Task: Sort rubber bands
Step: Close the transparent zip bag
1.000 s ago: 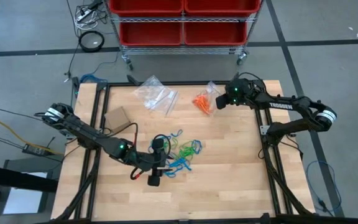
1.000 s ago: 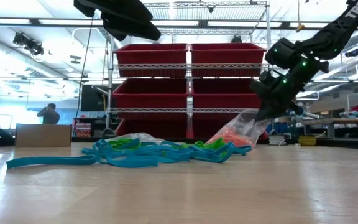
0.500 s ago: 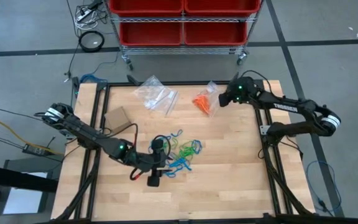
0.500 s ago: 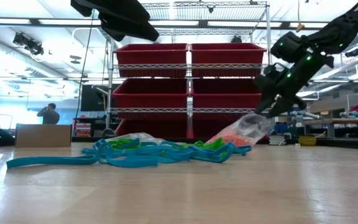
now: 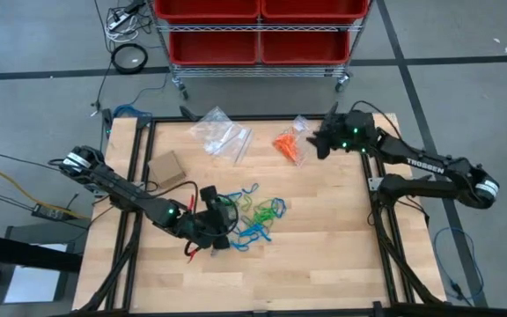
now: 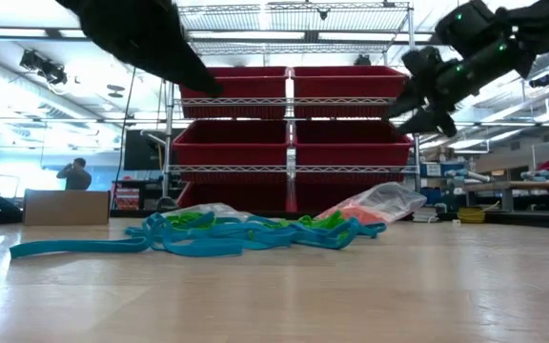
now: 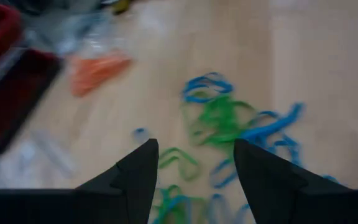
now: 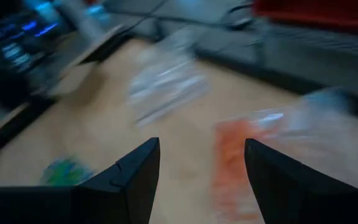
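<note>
Rubber bands point(image 5: 255, 218) lie just beside the empty, half-open left claw point(image 5: 222, 231).

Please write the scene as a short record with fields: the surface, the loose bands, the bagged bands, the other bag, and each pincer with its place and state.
surface: wooden table
loose bands: blue and green rubber bands tangled mid-table
bagged bands: orange bands in a clear bag, far side
other bag: clear plastic bag, contents not clear
left pincer: open, above the tangle's edge, holding nothing
right pincer: open, raised beside the orange bag, holding nothing
</note>
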